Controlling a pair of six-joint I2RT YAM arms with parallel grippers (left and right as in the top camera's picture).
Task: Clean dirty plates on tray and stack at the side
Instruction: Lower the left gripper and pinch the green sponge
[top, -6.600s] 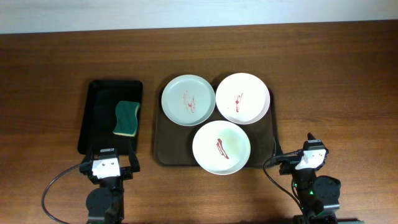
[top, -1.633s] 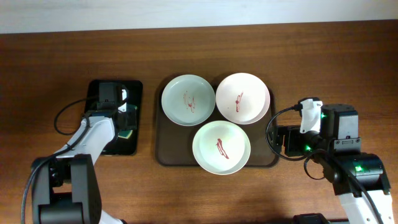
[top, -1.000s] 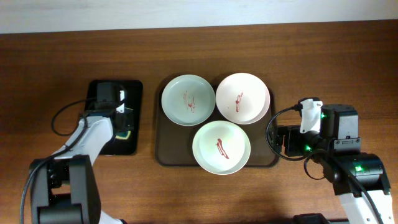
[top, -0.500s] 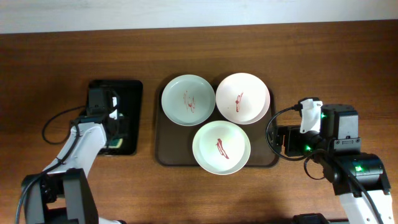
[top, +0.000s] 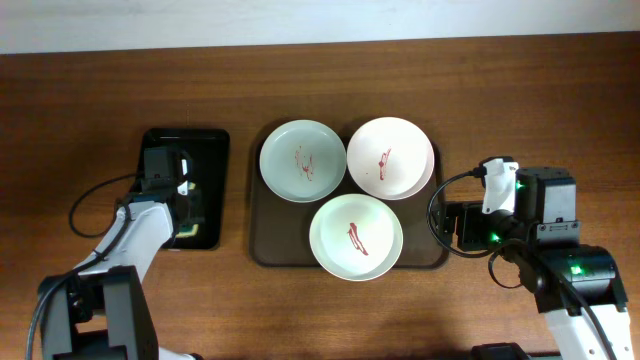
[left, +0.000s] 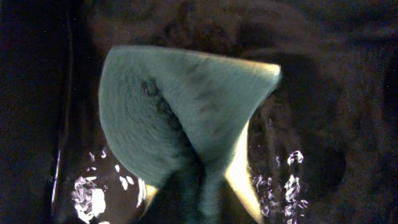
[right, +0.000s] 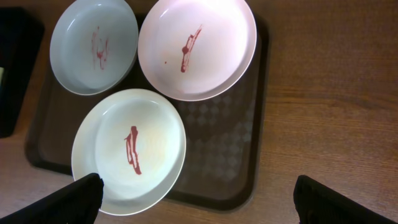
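Three plates lie on the dark brown tray (top: 262, 228), each smeared with red sauce: pale green (top: 303, 161) at the back left, pinkish-white (top: 390, 158) at the back right, white (top: 356, 238) in front. My left gripper (top: 184, 197) is down in the small black tray, shut on a green and yellow sponge (left: 180, 112) that folds where the jaws pinch it. My right gripper (right: 199, 194) hovers open beside the brown tray's right front corner (right: 217, 146). Below it show the white plate (right: 129, 151), the pinkish-white plate (right: 197, 48) and the green plate (right: 93, 46).
The narrow black tray (top: 216, 142) stands left of the brown tray, wet inside. Bare wooden table (top: 520, 100) runs right of and behind the trays. A pale wall edge runs along the back.
My left gripper came down and shut on the sponge, shifting away from the near end of the black tray. The right arm rose and shifted a little; the plates have not moved.
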